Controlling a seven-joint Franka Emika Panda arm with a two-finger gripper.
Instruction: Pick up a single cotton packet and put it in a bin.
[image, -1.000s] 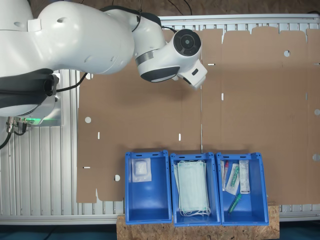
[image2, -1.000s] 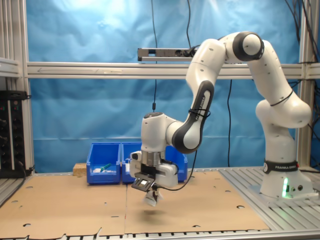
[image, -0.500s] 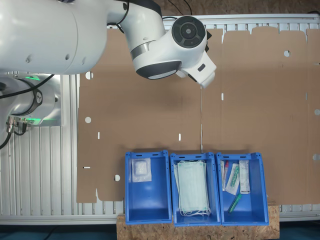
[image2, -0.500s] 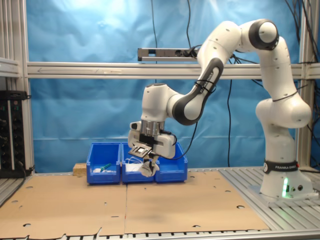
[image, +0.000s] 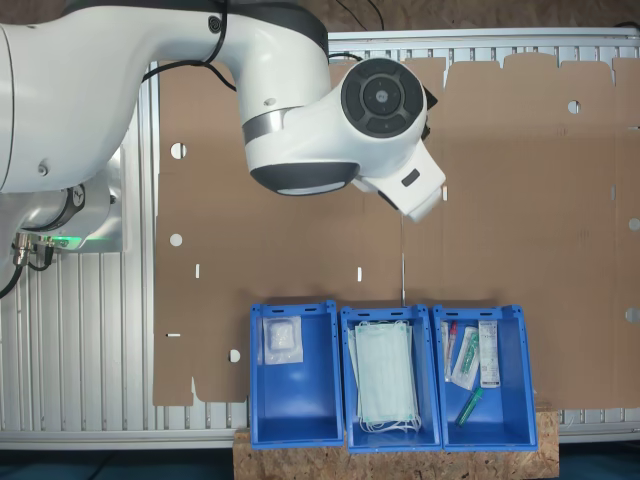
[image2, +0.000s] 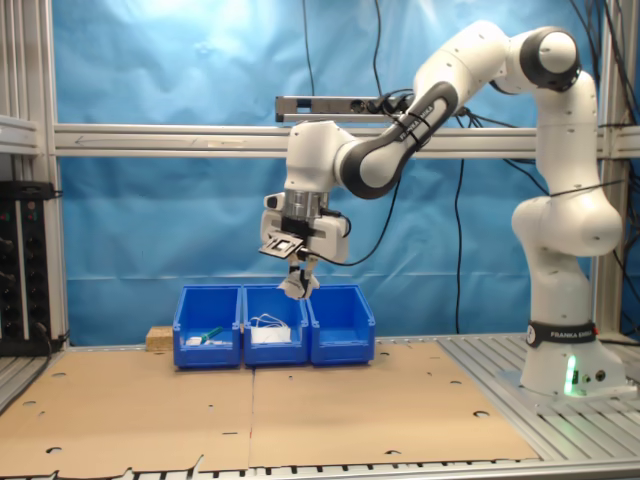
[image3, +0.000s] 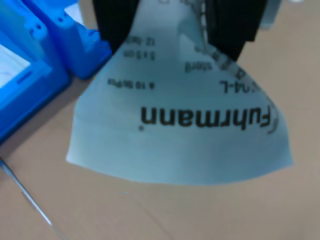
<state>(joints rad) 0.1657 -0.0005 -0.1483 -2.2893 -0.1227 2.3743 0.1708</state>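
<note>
Risen since a second ago, and nearer the bins: gripper (image2: 297, 277) now above their rims in the second exterior view, clamped on the packet (image3: 180, 130). Packet bowed between the dark fingers (image3: 117, 22) in the wrist view, upper edge cut off, print blurred. Beyond it, bare cardboard (image3: 280, 75). Farther on, bin (image: 295, 375) with a gauze packet (image: 281, 340); gripper itself hidden under the arm (image: 330, 130) in the first exterior view.
</note>
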